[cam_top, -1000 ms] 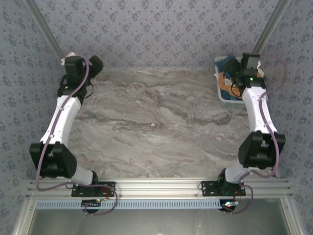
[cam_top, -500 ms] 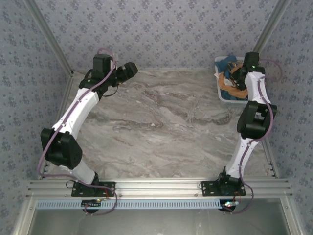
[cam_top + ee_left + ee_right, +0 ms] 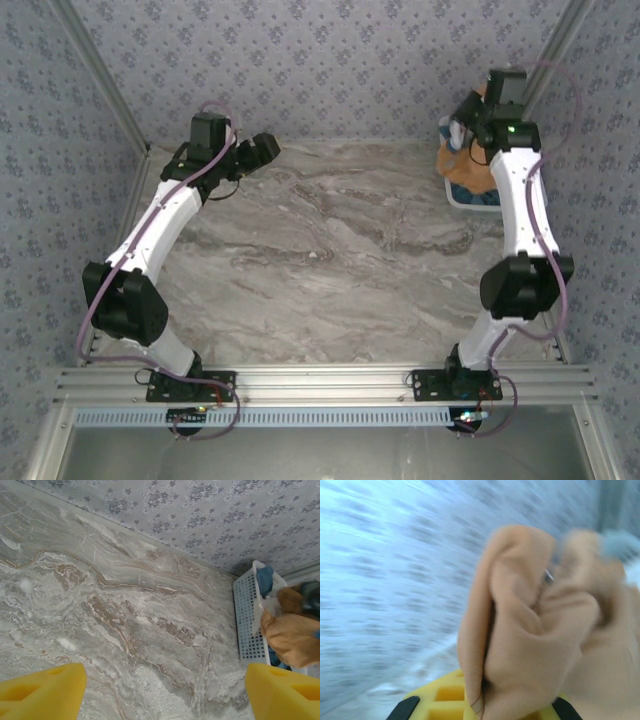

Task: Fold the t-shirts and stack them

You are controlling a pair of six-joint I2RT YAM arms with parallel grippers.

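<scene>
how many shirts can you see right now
3 I can tell apart: an orange shirt held up by the right gripper over the basket, a blue shirt and a white shirt inside it. More may be hidden underneath.

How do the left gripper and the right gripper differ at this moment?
The left gripper is open and empty; the right gripper is shut on the orange-tan cloth t-shirt. The left gripper hangs over the marble-patterned table; the right gripper is near the white plastic lattice basket. Both have yellow fingers.
</scene>
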